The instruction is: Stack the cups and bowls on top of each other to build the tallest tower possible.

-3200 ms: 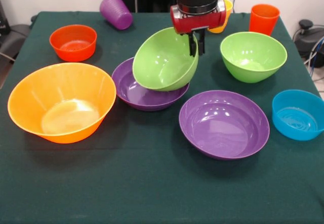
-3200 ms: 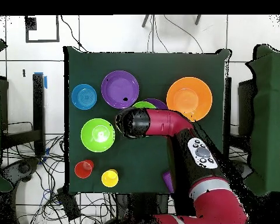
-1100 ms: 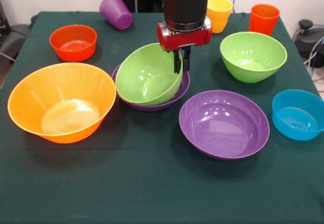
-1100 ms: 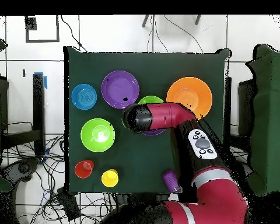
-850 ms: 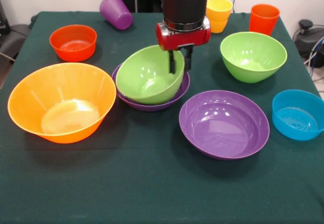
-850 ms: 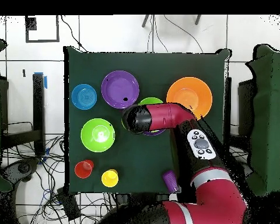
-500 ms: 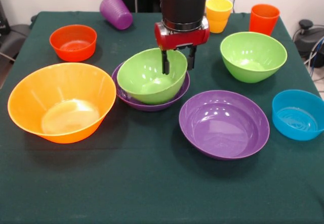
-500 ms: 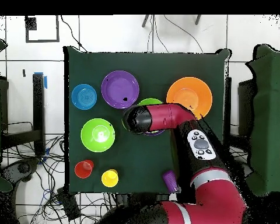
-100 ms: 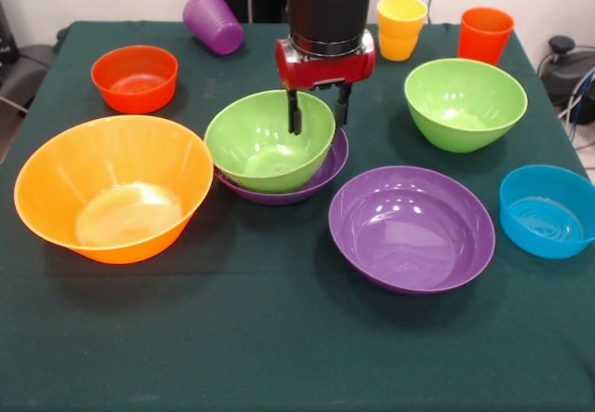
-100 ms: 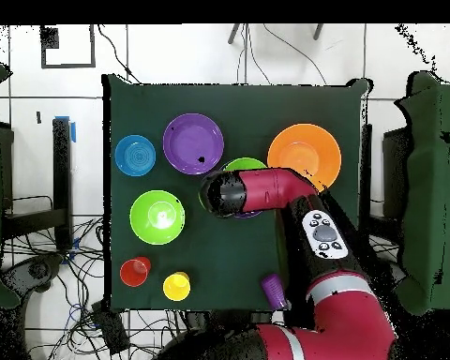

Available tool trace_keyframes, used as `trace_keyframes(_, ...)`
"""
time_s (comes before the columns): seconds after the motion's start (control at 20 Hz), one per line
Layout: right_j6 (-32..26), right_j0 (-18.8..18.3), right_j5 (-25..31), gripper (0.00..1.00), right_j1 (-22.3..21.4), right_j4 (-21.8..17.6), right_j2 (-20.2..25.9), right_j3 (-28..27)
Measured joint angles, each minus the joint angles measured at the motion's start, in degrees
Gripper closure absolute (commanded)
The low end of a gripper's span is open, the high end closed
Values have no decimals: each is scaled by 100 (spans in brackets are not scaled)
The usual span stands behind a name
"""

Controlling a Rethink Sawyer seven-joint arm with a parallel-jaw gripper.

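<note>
Landmark = nested green bowl (image 9: 270, 150), sitting upright in a purple bowl (image 9: 321, 176) mid-table; that pair is the tower so far. Nearest the camera, w/ respect to it: second purple bowl (image 9: 411, 228) in front-right, big yellow-orange bowl (image 9: 113, 187) just to its left, blue bowl (image 9: 548, 210) far off right. Gripper (image 9: 316, 110) hangs over the green bowl's right rim, fingers spread, one inside the bowl & one outside, holding nothing. Risk 1: if arm lifts at an angle, the inner finger could snag the rim & tip or drag the bowl off its base. Risk 2: green bowl looks a bit off-centre toward the left of the purple one, so later pieces may lean. Behind it: other green bowl (image 9: 465, 103) back-right, red-orange bowl (image 9: 135, 78) back-left. Farthest: purple cup (image 9: 213, 22) on its side, could roll if bumped; yellow cup (image 9: 401, 27) & orange-red cup (image 9: 484, 35) upright.
</note>
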Motion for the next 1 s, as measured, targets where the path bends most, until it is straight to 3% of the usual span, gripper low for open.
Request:
trace_keyframes(0.7, 0, -7, 0, 0, -43, 14, -5, 36)
trace_keyframes(1.0, 0, -12, 1, 0, -252, 215, -3, 287)
